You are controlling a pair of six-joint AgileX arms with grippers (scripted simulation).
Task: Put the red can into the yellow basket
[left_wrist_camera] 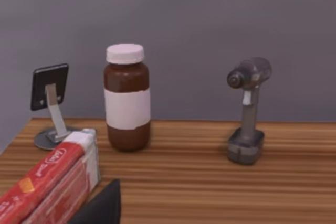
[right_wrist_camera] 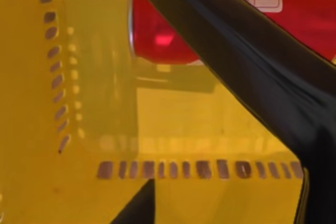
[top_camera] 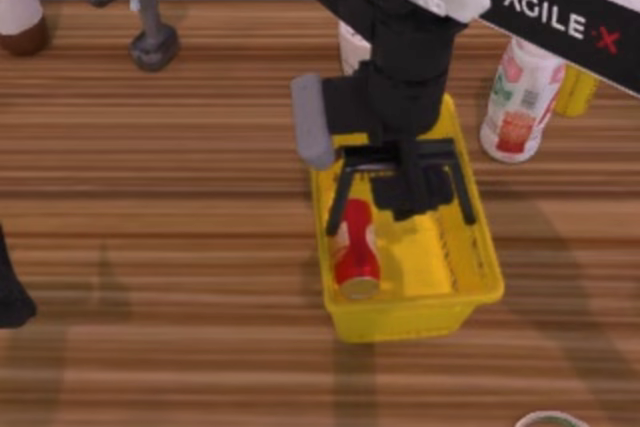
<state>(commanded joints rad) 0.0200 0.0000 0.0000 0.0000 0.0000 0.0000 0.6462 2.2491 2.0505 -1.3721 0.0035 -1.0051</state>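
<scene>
The red can (top_camera: pixel 355 247) lies on its side inside the yellow basket (top_camera: pixel 420 322), against the basket's left wall, one silver end toward the table's front. My right gripper (top_camera: pixel 405 192) hangs open just above the basket's back half, between its black handles (top_camera: pixel 345 192), and is not touching the can. In the right wrist view the can (right_wrist_camera: pixel 157 30) rests on the yellow basket floor (right_wrist_camera: pixel 94 103) beyond one black fingertip (right_wrist_camera: pixel 139 205), and a black handle crosses in front. My left gripper (top_camera: pixel 12 302) is parked at the table's left edge, open.
A white bottle with a pink label (top_camera: pixel 520 97) stands right of the basket. A grey drill (top_camera: pixel 150 17) and a brown bottle (top_camera: pixel 15 2) stand at the back left. The left wrist view also shows a phone stand (left_wrist_camera: pixel 50 103) and a red-and-white box (left_wrist_camera: pixel 52 182).
</scene>
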